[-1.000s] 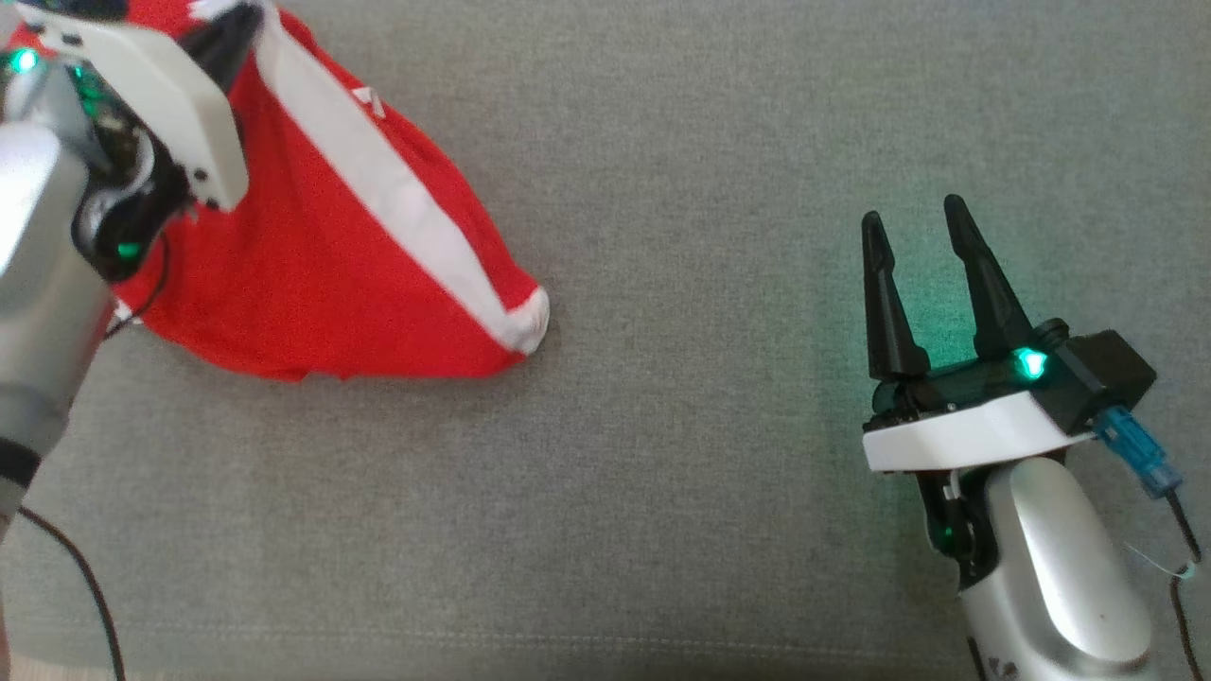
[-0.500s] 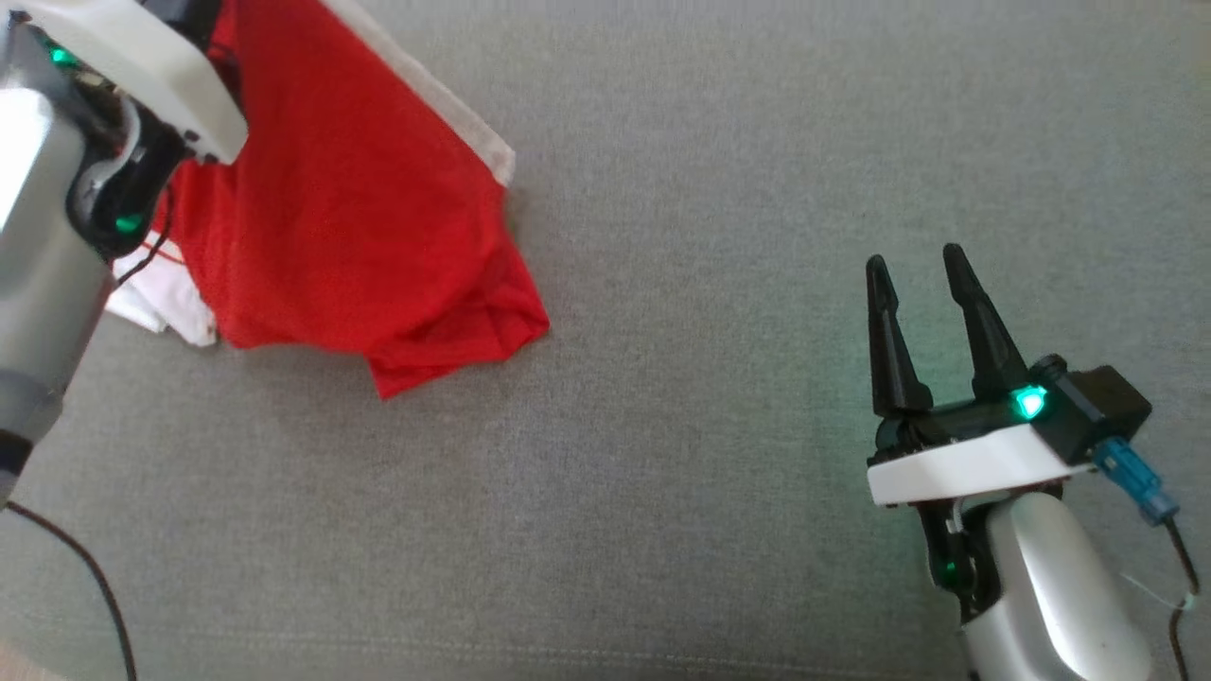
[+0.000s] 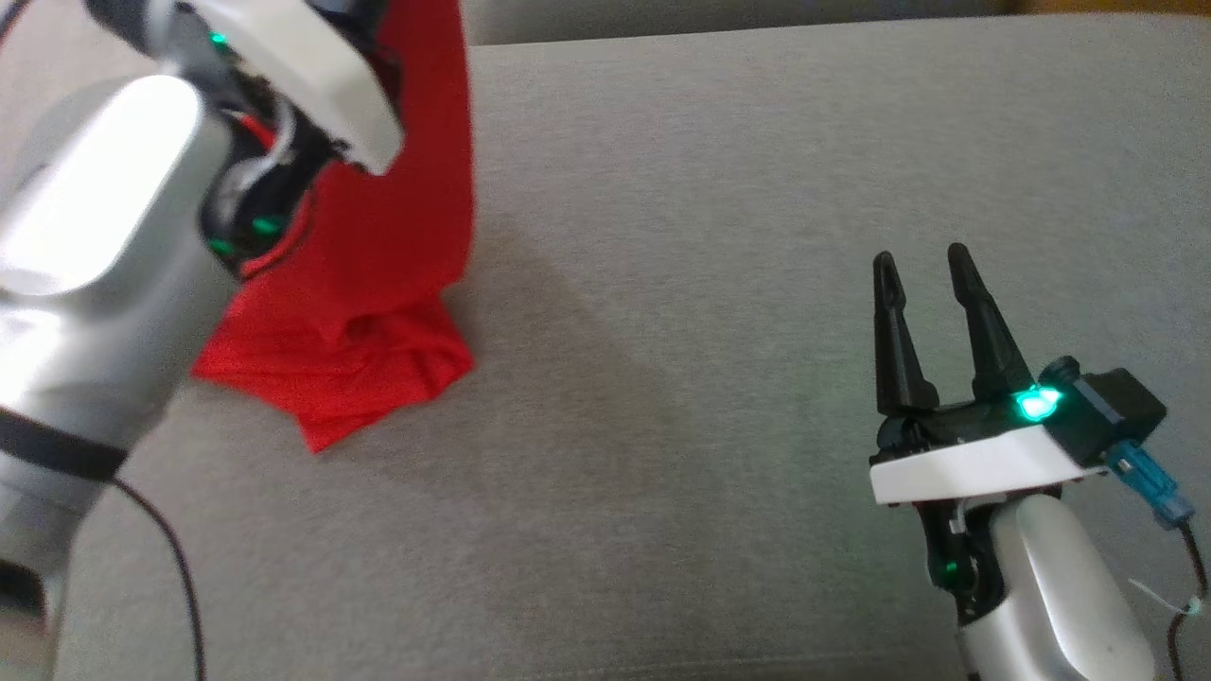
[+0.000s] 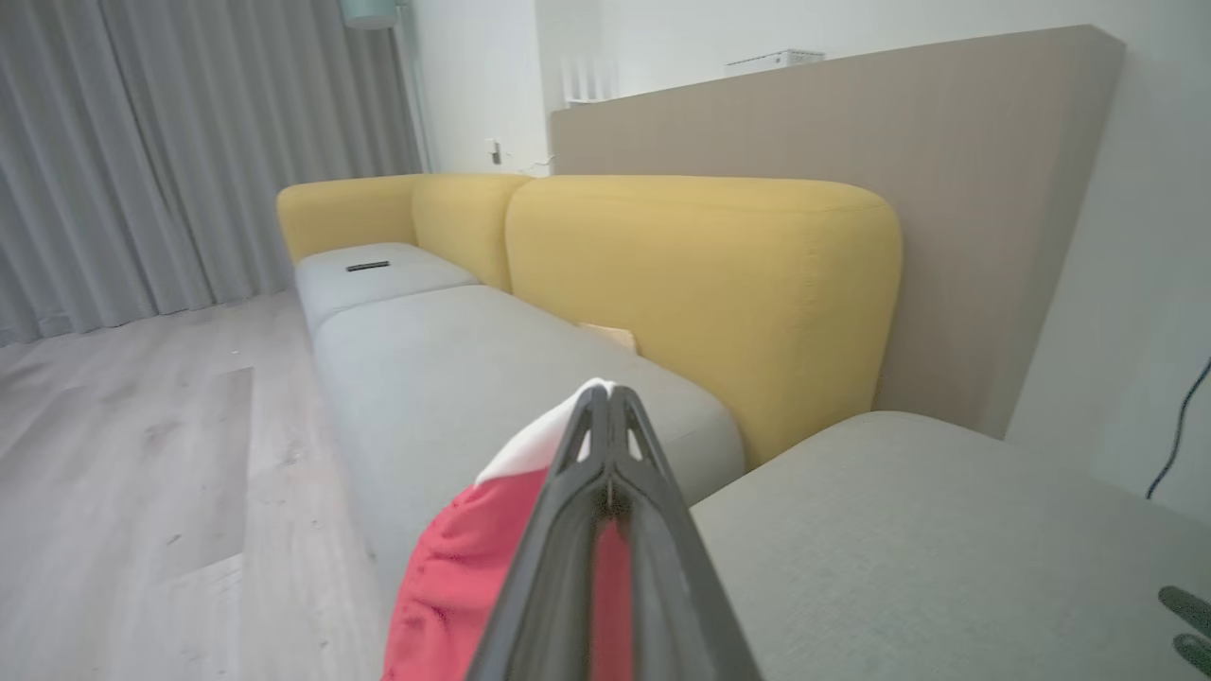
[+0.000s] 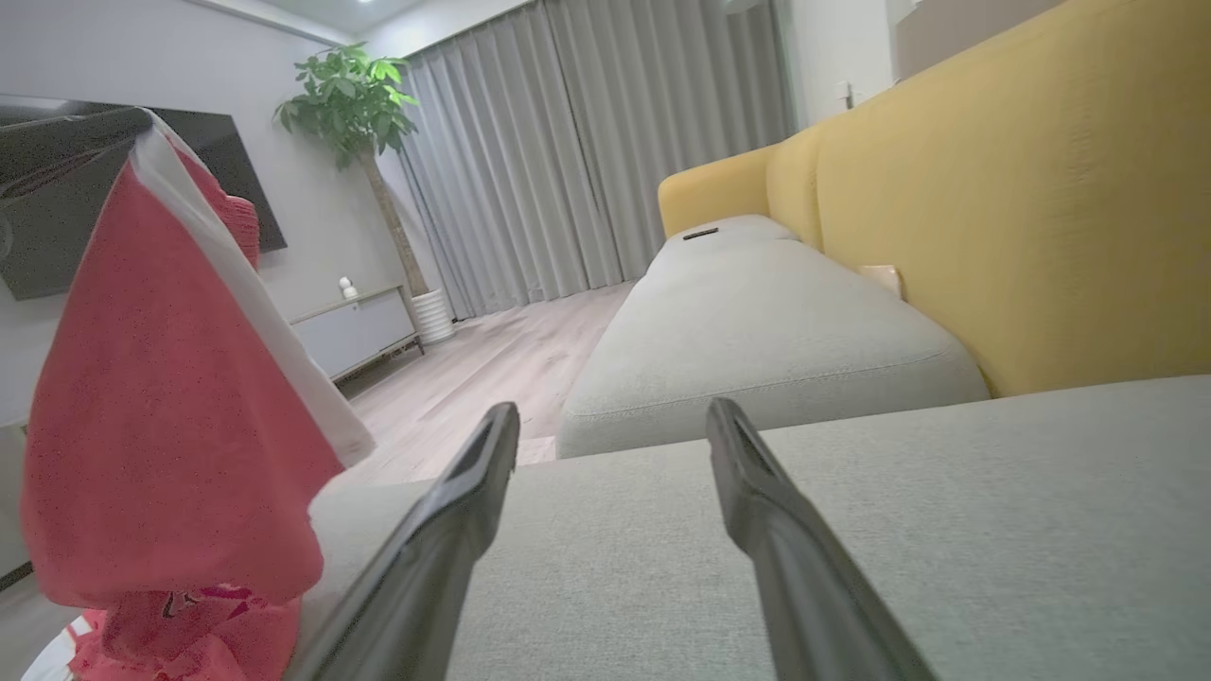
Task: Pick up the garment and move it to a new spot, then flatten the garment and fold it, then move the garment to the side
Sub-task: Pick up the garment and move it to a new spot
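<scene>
Left gripper [image 4: 606, 402] is up high, its fingertips out of the head view, past its top edge (the wrist camera shows them plainly). Jaws pinched together on the red fabric garment with white trim [image 3: 378, 312], which hangs down, lower end crumpled on the grey fabric sofa seat [image 3: 662, 331]. Right gripper [image 3: 922, 274] sits well apart, jaws wide, holding nothing.

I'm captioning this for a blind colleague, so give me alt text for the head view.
The left gripper, at upper left, holds a red garment up off a grey sofa cushion, its lower end bunched on it. The right gripper sits open and empty at lower right.
</scene>
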You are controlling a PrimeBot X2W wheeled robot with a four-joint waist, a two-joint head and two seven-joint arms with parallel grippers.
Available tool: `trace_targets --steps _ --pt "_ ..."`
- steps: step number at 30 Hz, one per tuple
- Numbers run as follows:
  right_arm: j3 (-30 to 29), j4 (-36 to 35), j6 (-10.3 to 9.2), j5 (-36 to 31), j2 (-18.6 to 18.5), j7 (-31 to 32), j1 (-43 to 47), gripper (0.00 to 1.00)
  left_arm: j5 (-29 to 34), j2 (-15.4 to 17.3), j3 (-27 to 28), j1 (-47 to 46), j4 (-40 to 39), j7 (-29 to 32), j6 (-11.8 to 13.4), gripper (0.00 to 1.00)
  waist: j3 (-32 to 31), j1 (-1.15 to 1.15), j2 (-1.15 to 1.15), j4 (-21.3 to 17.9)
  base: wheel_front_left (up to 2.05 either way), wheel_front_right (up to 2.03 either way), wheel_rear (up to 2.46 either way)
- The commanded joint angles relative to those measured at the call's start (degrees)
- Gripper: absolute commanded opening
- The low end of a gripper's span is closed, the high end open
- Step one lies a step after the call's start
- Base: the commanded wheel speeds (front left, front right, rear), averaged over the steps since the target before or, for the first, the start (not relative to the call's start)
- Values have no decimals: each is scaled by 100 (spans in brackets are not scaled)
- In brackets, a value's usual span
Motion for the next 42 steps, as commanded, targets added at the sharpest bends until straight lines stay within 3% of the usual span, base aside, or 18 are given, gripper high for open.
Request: trace_targets --steps 1,10,16,20,24,33,38,39,40,42 --pt "168 -219 44 56 -12 -61 -158 100 -31 90 200 -395 -168 27 61 0 10 0 0 -363 0 0 0" --pt "458 -278 44 414 -12 -61 -312 100 -86 -819 212 -922 59 -51 167 0 -27 0 0 -1571 0 0 0" --pt "485 -371 44 534 -12 -61 -300 100 -183 -1340 478 -1385 410 -424 162 0 -4 0 0 -1899 0 0 0" --pt "414 -407 44 520 -12 -61 -247 100 -50 -1587 609 -1561 700 -678 167 0 25 0 0 -1876 0 0 0" --pt "271 -433 44 475 -12 -61 -188 100 116 -1660 516 -1170 1009 -760 82 0 60 0 0 -1654 0 0 0" --pt "120 -441 44 246 -12 -61 -172 100 454 -1336 574 778 1592 -793 0 0 187 0 0 -1088 0 0 0" --pt "32 -417 44 93 -12 -61 -171 100 704 -1345 809 1651 1868 -794 24 0 188 0 0 -803 0 0 0" --pt "29 -406 44 64 -12 -61 -169 100 752 -1366 922 1760 1874 -794 57 91 179 0 0 -761 0 0 0" --pt "14 -398 44 38 -12 -61 -161 100 793 -1396 1031 1872 1883 -794 77 100 161 0 0 -708 0 0 0" --pt "-8 -383 44 -1 -12 -61 -134 100 892 -1450 1249 2059 1861 -794 86 100 126 0 0 -611 0 0 0"
